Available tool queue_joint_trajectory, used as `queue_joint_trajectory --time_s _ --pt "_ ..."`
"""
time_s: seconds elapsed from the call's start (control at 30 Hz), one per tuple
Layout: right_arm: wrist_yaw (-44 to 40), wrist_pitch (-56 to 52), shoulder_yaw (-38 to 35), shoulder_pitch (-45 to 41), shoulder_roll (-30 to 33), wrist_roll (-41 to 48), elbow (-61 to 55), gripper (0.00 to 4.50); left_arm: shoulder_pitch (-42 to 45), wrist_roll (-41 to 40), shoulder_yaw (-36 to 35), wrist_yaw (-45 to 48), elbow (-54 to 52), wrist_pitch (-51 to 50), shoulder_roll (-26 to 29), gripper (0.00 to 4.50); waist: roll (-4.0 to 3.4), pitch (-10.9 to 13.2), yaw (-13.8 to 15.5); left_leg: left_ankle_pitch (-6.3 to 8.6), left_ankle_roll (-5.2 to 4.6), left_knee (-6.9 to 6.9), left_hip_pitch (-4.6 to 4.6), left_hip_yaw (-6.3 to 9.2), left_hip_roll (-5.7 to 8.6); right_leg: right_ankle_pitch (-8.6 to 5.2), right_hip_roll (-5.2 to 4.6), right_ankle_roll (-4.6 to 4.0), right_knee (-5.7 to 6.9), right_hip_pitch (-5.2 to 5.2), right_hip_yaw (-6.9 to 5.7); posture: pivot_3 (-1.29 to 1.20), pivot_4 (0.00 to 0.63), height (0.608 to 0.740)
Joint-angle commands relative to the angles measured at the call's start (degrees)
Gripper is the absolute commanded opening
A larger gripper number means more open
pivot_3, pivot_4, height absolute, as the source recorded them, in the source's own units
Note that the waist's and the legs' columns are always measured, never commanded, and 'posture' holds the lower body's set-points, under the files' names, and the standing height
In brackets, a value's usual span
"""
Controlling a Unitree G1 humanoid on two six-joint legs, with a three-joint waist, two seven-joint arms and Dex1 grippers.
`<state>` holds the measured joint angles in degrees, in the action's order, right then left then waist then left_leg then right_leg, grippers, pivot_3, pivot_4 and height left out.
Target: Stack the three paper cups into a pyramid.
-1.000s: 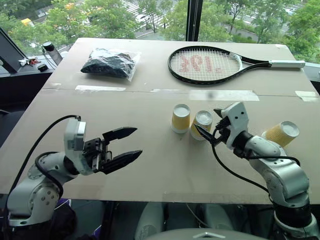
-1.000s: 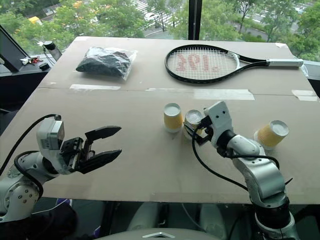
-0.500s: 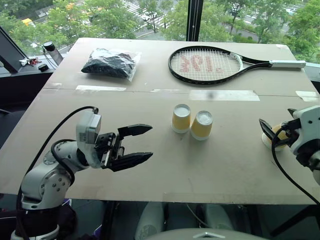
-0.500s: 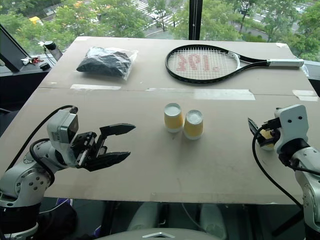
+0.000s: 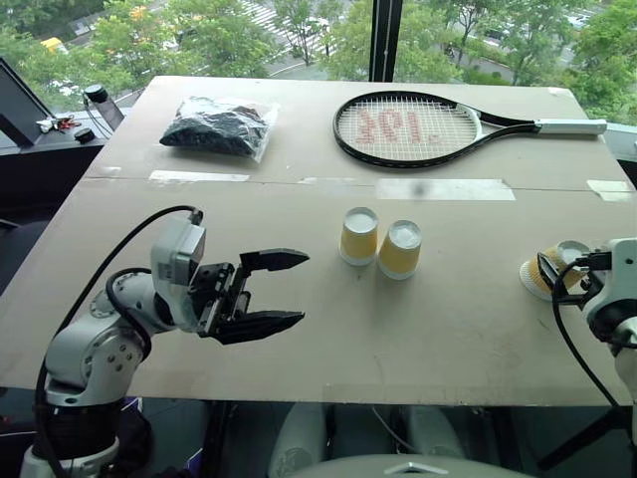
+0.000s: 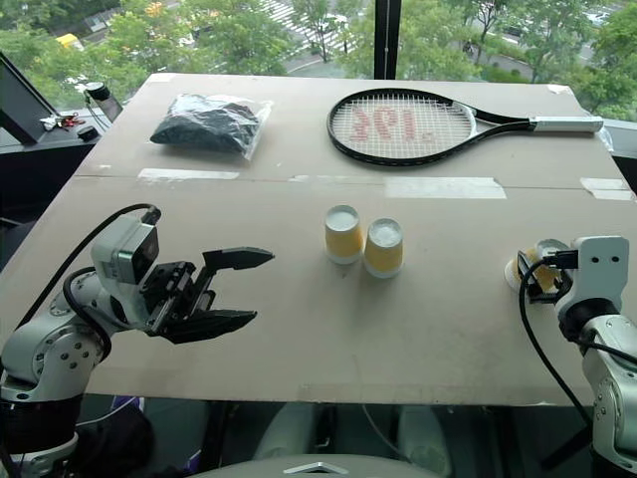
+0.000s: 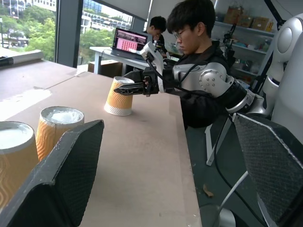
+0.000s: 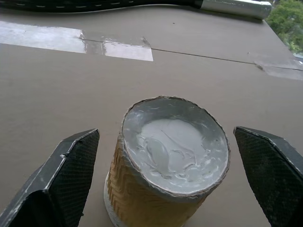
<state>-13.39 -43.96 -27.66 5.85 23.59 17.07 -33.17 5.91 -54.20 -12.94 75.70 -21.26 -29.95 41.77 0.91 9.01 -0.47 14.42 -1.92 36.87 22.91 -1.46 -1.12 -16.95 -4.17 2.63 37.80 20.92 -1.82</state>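
Two paper cups [image 5: 359,236] [image 5: 400,249] upside down, side by side and touching or nearly so, mid-table, just on the near side of the tape strip [image 5: 445,188]. Third cup [image 8: 165,165] upside down near the right edge of the table [image 5: 318,339], well apart from the pair. No pyramid built.

Right gripper [image 8: 165,184] level at the third cup, fingers spread wide on either side of it, gap visible on both sides, nothing grasped. Left gripper [image 5: 271,292] over the near left part of the table, pointing right toward the pair, fingers parted, empty, well short of the cups.

Bare tabletop between the left gripper and the pair, and between the pair and the third cup. Racket [image 5: 423,128] and bagged dark bundle [image 5: 217,126] along the far side, beyond the tape. Seated person [image 7: 199,71] past the right edge of the table.
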Motion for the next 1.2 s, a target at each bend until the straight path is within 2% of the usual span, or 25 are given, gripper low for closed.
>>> queue_joint_trajectory --time_s 0.03,0.13,0.23,0.27,0.4,0.47,0.6,0.77,0.93,1.07,1.2 --pt "1.6 0.0 -2.7 -0.8 -1.0 1.2 -0.1 4.49 1.1 -1.0 0.0 -0.6 -2.4 -0.1 0.2 4.5 0.0 0.0 0.0 0.0 0.0 0.0 0.0 0.0 0.0 0.0 0.0 0.0 0.0 0.0 0.0 0.0 0.15 0.74" --pt "1.9 0.5 -2.6 -0.7 -1.0 1.2 0.4 3.69 1.9 -0.7 0.4 -0.8 -2.1 -0.2 0.1 4.5 0.0 0.0 0.0 0.0 0.0 0.0 -0.01 0.0 0.0 0.0 0.0 0.0 0.02 0.0 0.0 0.0 0.15 0.74" --pt "1.5 1.1 -1.8 -0.6 -0.3 1.3 -0.2 2.23 3.1 -1.2 0.3 -2.4 -1.7 -0.6 -0.4 4.5 0.0 0.0 0.0 0.0 0.0 0.0 -0.01 0.0 0.0 0.0 0.01 0.0 0.02 0.0 0.0 0.0 0.15 0.74" --pt "1.4 1.1 -1.7 -0.6 -0.1 1.4 -0.4 2.06 3.2 -1.4 0.2 -2.9 -1.7 -0.8 -0.6 4.5 -0.01 0.0 0.0 0.0 0.0 0.0 -0.01 0.0 0.0 0.0 0.01 0.0 0.01 0.0 0.0 0.0 0.15 0.74" --pt "-0.9 1.6 -0.9 -1.6 0.9 3.6 -2.3 2.06 3.4 -1.6 -0.6 -7.6 -1.3 -1.4 -2.6 4.5 -0.01 0.0 -0.1 0.0 0.0 0.0 -0.01 -0.01 0.0 0.0 0.01 0.0 0.01 0.0 0.03 0.0 0.15 0.74" --pt "-3.4 0.4 0.4 -3.9 1.4 8.0 -5.7 2.06 1.9 0.0 -1.9 -7.5 -0.2 1.5 -3.9 4.5 -0.02 0.0 -0.4 0.0 0.0 0.0 -0.02 -0.01 0.0 0.0 0.01 0.0 0.03 0.0 0.03 0.0 0.15 0.74" --pt "-5.6 -5.5 4.1 -13.4 3.6 17.4 -10.5 2.06 -1.7 1.3 -6.4 -9.3 2.6 6.5 -7.3 4.5 -0.11 0.1 -1.0 0.01 -0.01 -0.05 -0.2 0.06 0.0 0.01 0.12 0.0 0.08 0.03 0.37 0.0 0.15 0.74" --pt "-5.5 -12.1 11.4 -27.5 6.9 23.8 -10.3 2.06 -7.5 0.6 -11.6 -6.4 5.7 10.6 -8.6 4.5 -0.07 0.1 -0.1 0.01 -0.01 -0.05 0.0 0.19 0.04 0.01 0.07 -0.01 0.06 0.16 0.26 0.0 0.15 0.74" --pt "-3.8 -17.2 17.4 -38.4 6.6 26.6 -7.3 2.06 -11.1 0.1 -14.6 -4.1 7.3 11.6 -8.0 4.5 -0.02 0.1 0.1 0.01 -0.01 -0.01 0.13 0.23 0.16 0.01 -0.06 -0.01 0.03 0.23 0.27 0.0 0.15 0.74" --pt "-5.1 -20.3 22.4 -42.9 7.1 28.0 -6.4 2.06 -14.7 0.0 -16.2 -2.6 6.7 12.3 -8.2 4.5 -0.02 0.1 -0.2 0.01 -0.01 -0.03 0.19 0.27 0.16 0.01 -0.3 -0.01 0.03 0.28 0.26 0.0 0.15 0.74" --pt "-5.9 -20.5 28.0 -44.9 7.9 25.3 -4.3 2.06 -17.6 -0.4 -16.9 -2.4 5.3 12.9 -8.7 4.5 -0.02 0.1 -0.4 0.01 -0.02 -0.03 0.23 0.26 0.15 0.01 -0.32 -0.01 0.06 0.35 0.27 0.0 0.15 0.74"
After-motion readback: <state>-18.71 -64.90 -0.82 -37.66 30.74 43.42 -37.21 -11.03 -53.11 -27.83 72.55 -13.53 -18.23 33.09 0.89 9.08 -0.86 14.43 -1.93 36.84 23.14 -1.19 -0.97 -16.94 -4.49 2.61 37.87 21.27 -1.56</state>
